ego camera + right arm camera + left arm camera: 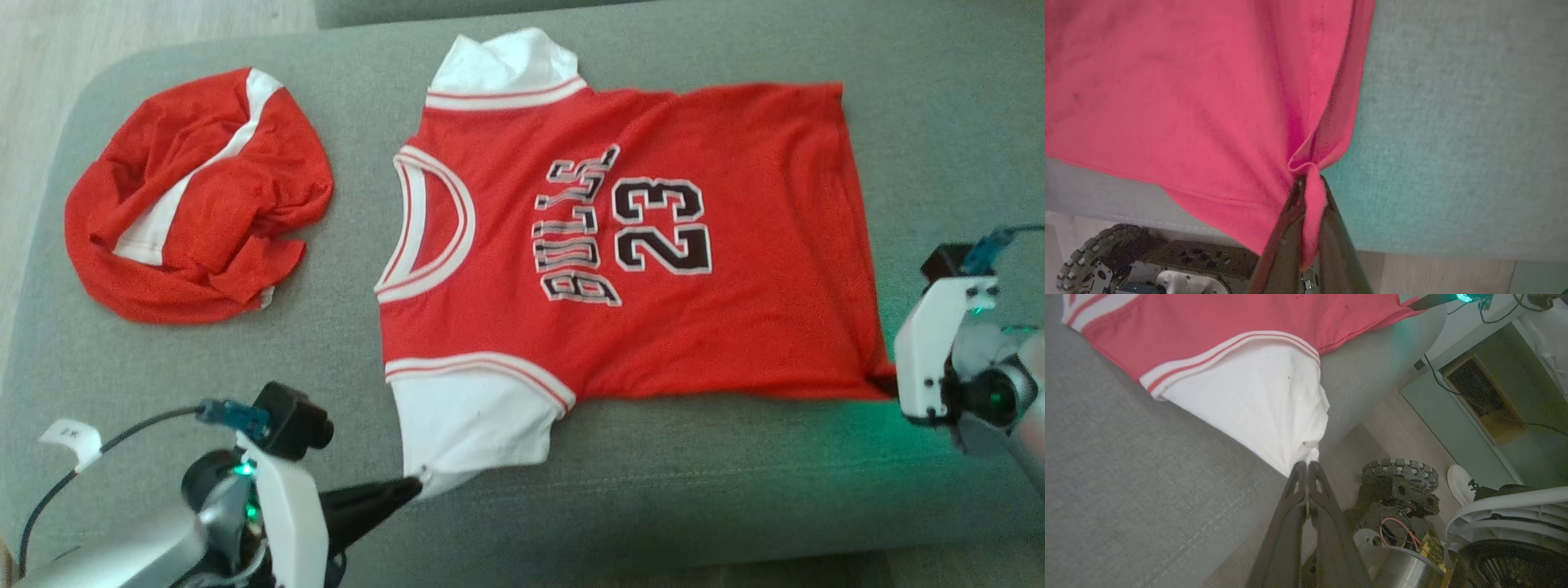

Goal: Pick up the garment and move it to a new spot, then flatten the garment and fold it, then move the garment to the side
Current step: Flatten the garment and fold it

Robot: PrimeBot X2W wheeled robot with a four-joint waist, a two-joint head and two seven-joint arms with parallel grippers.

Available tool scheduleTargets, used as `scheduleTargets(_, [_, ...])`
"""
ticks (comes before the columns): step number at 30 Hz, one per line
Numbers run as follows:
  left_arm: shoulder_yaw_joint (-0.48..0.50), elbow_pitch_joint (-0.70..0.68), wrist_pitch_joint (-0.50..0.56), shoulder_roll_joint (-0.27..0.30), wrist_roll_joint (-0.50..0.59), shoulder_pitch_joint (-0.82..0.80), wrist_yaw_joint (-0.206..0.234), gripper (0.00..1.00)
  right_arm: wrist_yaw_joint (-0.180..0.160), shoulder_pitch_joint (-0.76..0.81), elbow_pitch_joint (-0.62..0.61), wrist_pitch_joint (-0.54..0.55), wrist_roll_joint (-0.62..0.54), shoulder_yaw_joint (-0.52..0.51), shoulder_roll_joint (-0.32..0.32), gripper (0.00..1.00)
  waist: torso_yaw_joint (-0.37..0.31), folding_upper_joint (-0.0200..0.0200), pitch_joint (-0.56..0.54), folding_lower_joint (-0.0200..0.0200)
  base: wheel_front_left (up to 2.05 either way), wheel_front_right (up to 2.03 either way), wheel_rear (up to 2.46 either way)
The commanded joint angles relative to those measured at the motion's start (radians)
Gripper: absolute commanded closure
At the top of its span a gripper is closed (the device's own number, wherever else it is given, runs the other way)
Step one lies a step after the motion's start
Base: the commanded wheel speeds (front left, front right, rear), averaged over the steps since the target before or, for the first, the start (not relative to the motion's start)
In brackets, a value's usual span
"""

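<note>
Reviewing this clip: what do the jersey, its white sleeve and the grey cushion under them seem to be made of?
Jersey: thin, matte red knit, perhaps polyester or cotton; it gathers into soft folds at its pinched corner.
Sleeve: thin matte white cloth, puckered at its tip.
Cushion: grey woven upholstery, matte, with a flecked weave and a stitched seam.

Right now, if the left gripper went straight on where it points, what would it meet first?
The white sleeve: the left gripper is shut on its corner, so going on would likely bunch that sleeve toward the red body of the jersey. Its height over the couch is unclear.
</note>
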Motion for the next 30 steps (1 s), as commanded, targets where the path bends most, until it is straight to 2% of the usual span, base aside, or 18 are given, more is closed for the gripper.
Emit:
scheduleTargets(1, [0.033,-0.029,0.007,0.052,-0.018,-0.039,0.000,1.00,0.000,0.022,-0.031,0.019,0.012,0.013,-0.037,1.00,-0.003,-0.0001,-0.009,0.0001,0.00,0.00,0.00])
scheduleTargets(7, [-0.003,-0.077,0.055,0.096,-0.094,-0.036,0.000,1.00,0.000,0.052,-0.087,0.084,0.036,0.043,-0.072,1.00,-0.012,-0.0001,-0.028,0.0001,0.00,0.00,0.00])
scheduleTargets(13, [0.027,-0.101,0.006,0.110,-0.097,-0.079,0.000,1.00,0.000,0.031,-0.110,0.029,0.033,0.016,-0.084,1.00,-0.021,-0.0001,-0.015,0.0001,0.00,0.00,0.00])
scheduleTargets(21, [0.114,-0.092,-0.110,0.092,-0.088,-0.170,0.000,1.00,0.000,-0.034,-0.109,-0.060,0.038,-0.041,-0.062,1.00,-0.030,-0.0001,0.030,0.0001,0.00,0.00,0.00])
scheduleTargets(30, [0.169,0.004,-0.208,0.017,-0.044,-0.270,0.000,1.00,0.000,-0.115,-0.094,-0.160,0.003,-0.061,-0.026,1.00,-0.039,-0.0001,0.099,0.0001,0.00,0.00,0.00])
